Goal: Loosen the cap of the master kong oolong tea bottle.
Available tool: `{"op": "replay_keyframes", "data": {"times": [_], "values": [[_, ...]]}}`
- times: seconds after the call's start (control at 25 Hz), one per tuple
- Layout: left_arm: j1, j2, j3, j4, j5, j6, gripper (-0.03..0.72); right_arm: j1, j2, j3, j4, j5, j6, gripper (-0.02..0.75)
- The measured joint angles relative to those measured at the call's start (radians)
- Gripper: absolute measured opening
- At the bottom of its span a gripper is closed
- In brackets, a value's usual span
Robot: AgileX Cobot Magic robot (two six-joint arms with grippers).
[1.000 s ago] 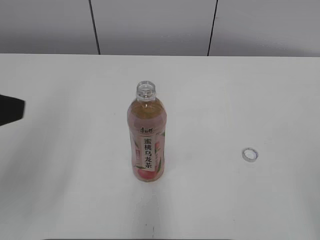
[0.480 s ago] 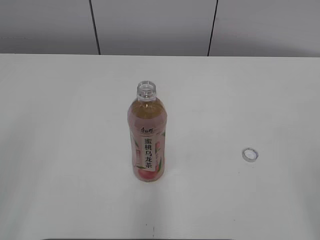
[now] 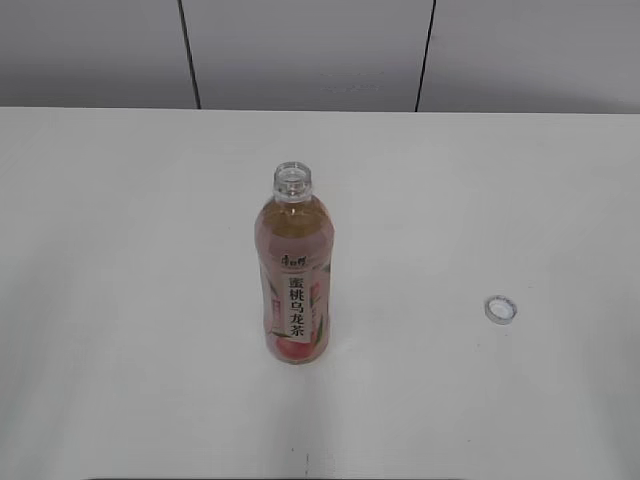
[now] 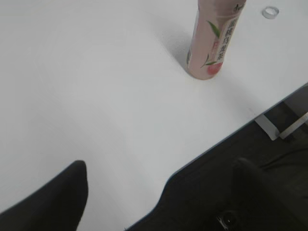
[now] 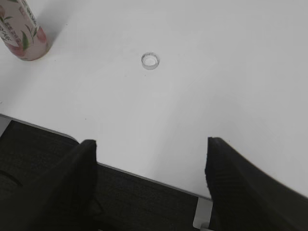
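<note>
The master kong oolong tea bottle (image 3: 294,275) stands upright in the middle of the white table, its mouth open with no cap on it. It also shows in the left wrist view (image 4: 211,43) and the right wrist view (image 5: 26,36). The white cap (image 3: 501,310) lies on the table to the bottle's right, open side up; it also shows in the left wrist view (image 4: 270,12) and the right wrist view (image 5: 150,60). My left gripper (image 4: 159,178) is open and empty over the table's front edge. My right gripper (image 5: 151,149) is open and empty at the front edge. Neither gripper shows in the exterior view.
The white table (image 3: 120,250) ends at a grey panelled wall (image 3: 300,50) at the back. Its front edge (image 5: 144,175) drops to a dark floor below both grippers.
A dark gripper tip at the exterior view's left edge has left the view. The bottle and the cap have not moved.
</note>
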Motion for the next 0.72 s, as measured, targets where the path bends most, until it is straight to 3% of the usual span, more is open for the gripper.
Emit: {"op": "replay_keyframes", "data": {"times": [0.72], "values": [[0.000,0.002,0.010,0.006,-0.018,0.030,0.543,0.000,-0.001,0.000,0.000,-0.001,0.000,0.532]]}}
